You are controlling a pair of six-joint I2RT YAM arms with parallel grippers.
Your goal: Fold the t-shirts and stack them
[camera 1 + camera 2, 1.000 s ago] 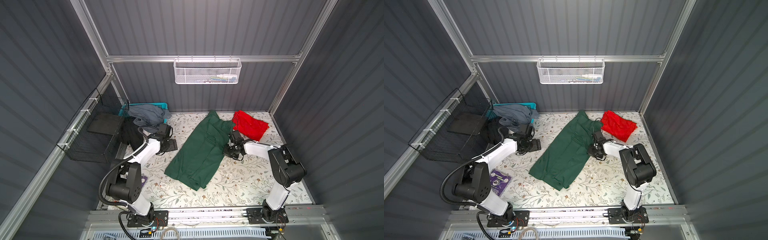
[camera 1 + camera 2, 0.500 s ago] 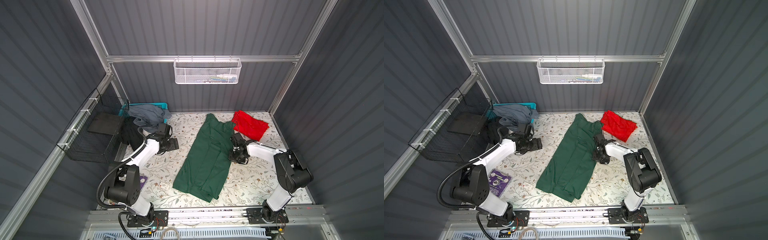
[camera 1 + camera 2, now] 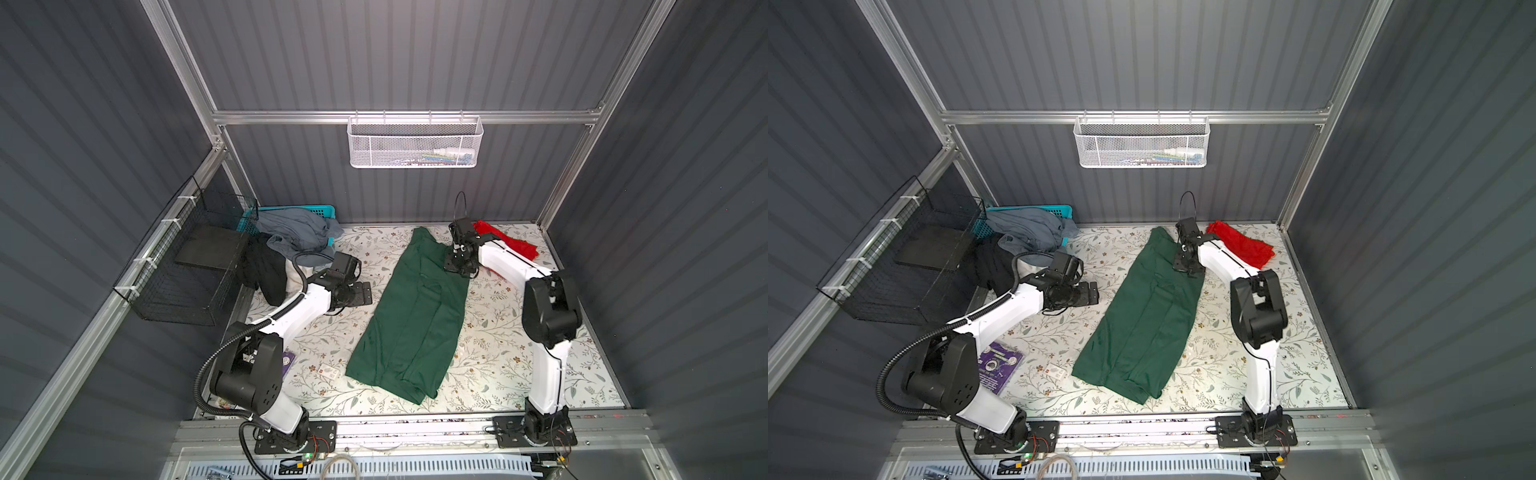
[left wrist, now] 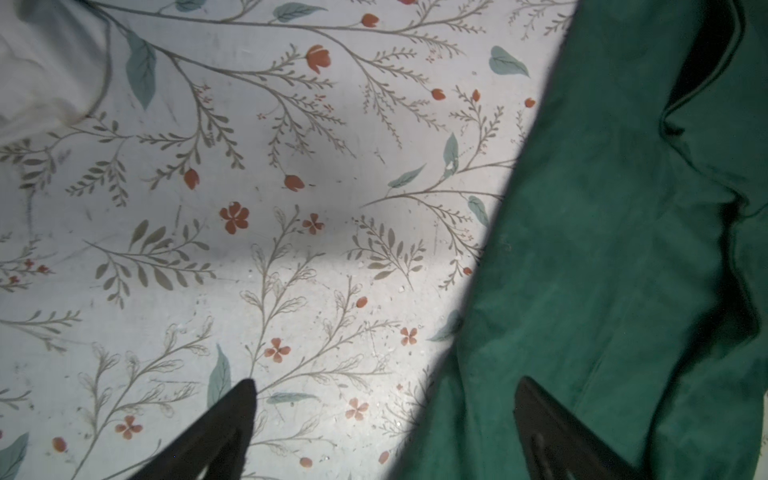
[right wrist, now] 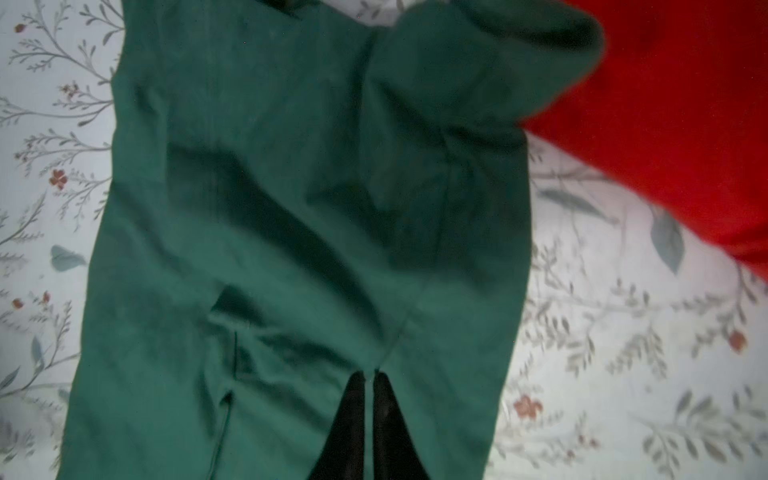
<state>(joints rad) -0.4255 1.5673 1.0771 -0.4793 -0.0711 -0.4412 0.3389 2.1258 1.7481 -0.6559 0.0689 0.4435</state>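
The dark green t-shirt (image 3: 415,316) is plain, and so is the bright red t-shirt (image 3: 513,246). The counter (image 3: 519,365) is white, printed with grey-green sprigs and small red flowers. There is a teal basket (image 3: 291,209), grey-blue cloth (image 3: 295,232) and black cloth (image 3: 266,270).

The left arm (image 3: 299,309) reaches low toward the green t-shirt (image 3: 415,320); the left gripper (image 3: 365,292) hovers, pointing down, just beside the shirt's edge on that arm's side, jaws spread wide; the right arm (image 3: 505,262) stretches to the shirt's far end, its wrist bent down; the right gripper (image 5: 368,376) points down at the cloth, jaws pressed together.
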